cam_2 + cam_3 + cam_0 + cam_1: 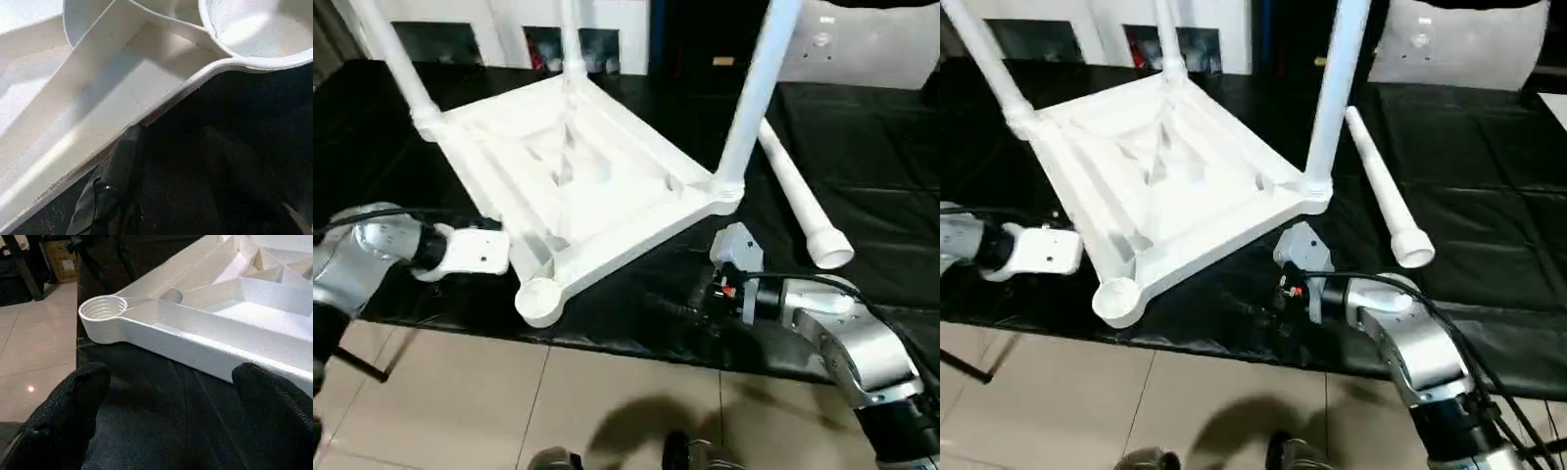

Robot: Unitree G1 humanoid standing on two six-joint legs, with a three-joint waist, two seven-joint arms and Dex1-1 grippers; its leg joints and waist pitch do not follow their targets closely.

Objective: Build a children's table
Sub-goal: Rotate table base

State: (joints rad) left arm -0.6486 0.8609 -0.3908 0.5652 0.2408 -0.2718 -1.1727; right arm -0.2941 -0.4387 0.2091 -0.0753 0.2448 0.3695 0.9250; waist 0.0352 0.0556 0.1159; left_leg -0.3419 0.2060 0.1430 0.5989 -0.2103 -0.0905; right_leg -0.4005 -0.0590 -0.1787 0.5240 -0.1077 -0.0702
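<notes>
The children's table's white top (607, 211) lies upside down on the black padded surface, ribs facing up. Three white legs stand in its corner sockets, one of them at the right corner (754, 93). The near corner socket (538, 294) is empty. A fourth leg (798, 196) lies loose on the pad to the right. My left gripper (171, 132) is open at the top's left rim, one finger (120, 176) touching the rim's lower edge and nothing between the fingers. My right gripper (171, 377) is wide open just in front of the near right rim (205, 347), holding nothing.
The black padded surface (862, 147) ends in a front edge just below both grippers, with tiled floor (460, 392) beneath. A white object (847, 44) stands at the back right. White cabinets with dark panels line the far wall.
</notes>
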